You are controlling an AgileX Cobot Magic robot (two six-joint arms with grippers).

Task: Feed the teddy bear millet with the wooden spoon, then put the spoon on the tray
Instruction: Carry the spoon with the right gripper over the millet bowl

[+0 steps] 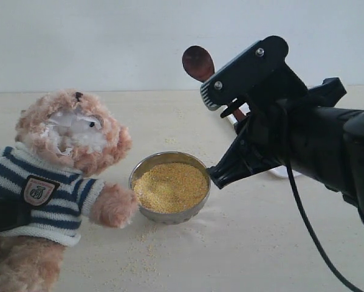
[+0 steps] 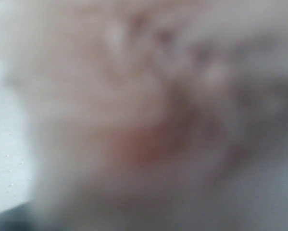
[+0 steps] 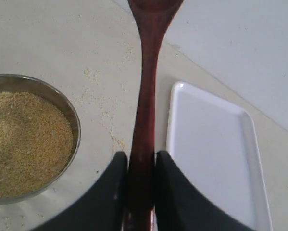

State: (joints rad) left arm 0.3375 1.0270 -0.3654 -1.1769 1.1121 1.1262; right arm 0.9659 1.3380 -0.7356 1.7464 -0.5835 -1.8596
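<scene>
While the teddy bear [image 1: 72, 131] sits at 9 o'clock on the bench [image 1: 260, 243], the right pincer [image 3: 141, 163] hangs at 3 o'clock, clamped narrow on the wooden spoon [image 1: 198, 62] by its handle. The tray [image 3: 211, 144] lies just behind it, the millet [image 1: 171, 185] at its 8 o'clock. The spoon's long axis points to 11 o'clock, away from the bear, so a swing toward 9 o'clock looks needed. The left pincer's own view is blurred fur, but the pincer is closed on the bear.

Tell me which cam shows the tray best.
Right wrist view: the tray lies in plain sight, nearly whole. Exterior view: only a white sliver shows behind the right arm. Left wrist view: all blur, no tray.
</scene>
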